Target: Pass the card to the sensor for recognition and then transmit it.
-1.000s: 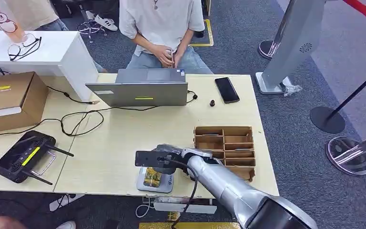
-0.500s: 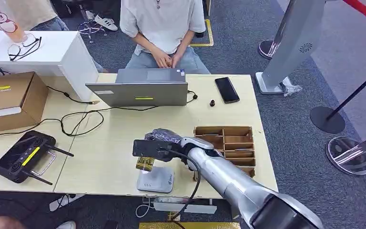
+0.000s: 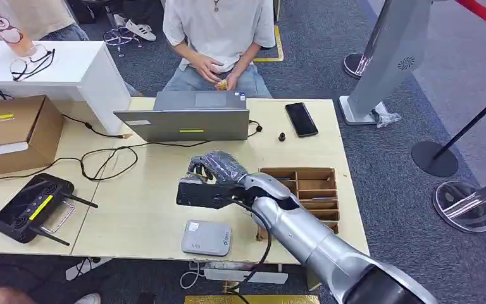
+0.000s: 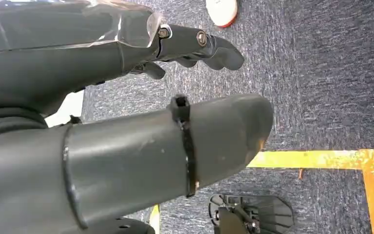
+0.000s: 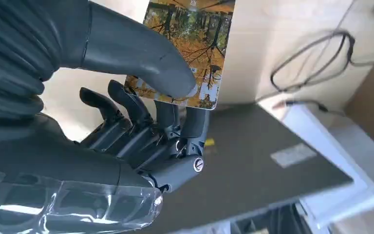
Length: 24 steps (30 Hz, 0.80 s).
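Note:
My right hand (image 3: 218, 170) hovers over the middle of the table, a little beyond the grey-white sensor pad (image 3: 206, 237) that lies near the front edge. In the right wrist view the hand (image 5: 126, 126) pinches a card (image 5: 199, 34) with an autumn-forest picture between thumb and fingers. The card faces the laptop's lid. In the head view the hand and its black wrist camera hide the card. My left hand (image 4: 102, 58) hangs over the carpet with its fingers extended and nothing in it.
A grey laptop (image 3: 190, 117) stands at the table's far side, and a person sits behind it. A black phone (image 3: 301, 119), a cardboard organizer (image 3: 304, 190), a cardboard box (image 3: 12, 130), a black controller (image 3: 31, 209) and loose cables (image 3: 107, 155) lie around.
My right hand has lifted the card off the sensor pad and carried it away from me toward the laptop. The pad now lies uncovered.

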Each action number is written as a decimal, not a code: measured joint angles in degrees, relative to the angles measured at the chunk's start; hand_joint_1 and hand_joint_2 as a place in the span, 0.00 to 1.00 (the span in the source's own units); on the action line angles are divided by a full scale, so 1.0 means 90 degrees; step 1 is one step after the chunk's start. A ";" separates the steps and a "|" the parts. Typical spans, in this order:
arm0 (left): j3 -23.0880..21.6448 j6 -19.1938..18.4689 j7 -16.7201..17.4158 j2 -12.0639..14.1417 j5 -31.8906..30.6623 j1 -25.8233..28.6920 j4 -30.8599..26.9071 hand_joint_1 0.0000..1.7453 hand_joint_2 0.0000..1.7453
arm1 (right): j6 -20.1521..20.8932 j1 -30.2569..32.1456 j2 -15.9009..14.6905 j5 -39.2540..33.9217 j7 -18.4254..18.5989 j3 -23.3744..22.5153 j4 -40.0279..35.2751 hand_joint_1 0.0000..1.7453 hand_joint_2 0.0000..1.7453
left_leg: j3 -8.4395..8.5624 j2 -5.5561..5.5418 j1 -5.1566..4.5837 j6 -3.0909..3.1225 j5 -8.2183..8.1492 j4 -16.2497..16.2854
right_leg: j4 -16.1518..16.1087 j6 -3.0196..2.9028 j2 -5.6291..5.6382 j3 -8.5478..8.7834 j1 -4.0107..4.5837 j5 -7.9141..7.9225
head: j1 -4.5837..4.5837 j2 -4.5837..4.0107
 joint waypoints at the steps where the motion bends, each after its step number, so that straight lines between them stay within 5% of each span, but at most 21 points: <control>1: 0.0000 -0.0002 0.0000 0.0002 -0.0002 -0.0004 0.0000 0.00 0.00 | -0.0113 0.0048 -0.0050 0.0089 -0.0005 -0.0019 -0.0154 1.00 1.00 | 0.0000 0.0000 0.0000 0.0000 0.0000 0.0000 | 0.0000 0.0000 0.0000 0.0000 0.0000 0.0000 | 0.0000 0.0000; 24: -0.0238 -0.0282 0.0002 0.0036 -0.0401 -0.0150 0.0000 0.00 0.00 | -0.2178 0.0914 -0.0689 0.1228 -0.0272 -0.0563 -0.2200 1.00 1.00 | 0.0001 0.0000 0.0000 0.0000 -0.0001 0.0001 | -0.0001 0.0000 0.0003 0.0000 0.0000 0.0000 | 0.0000 0.0000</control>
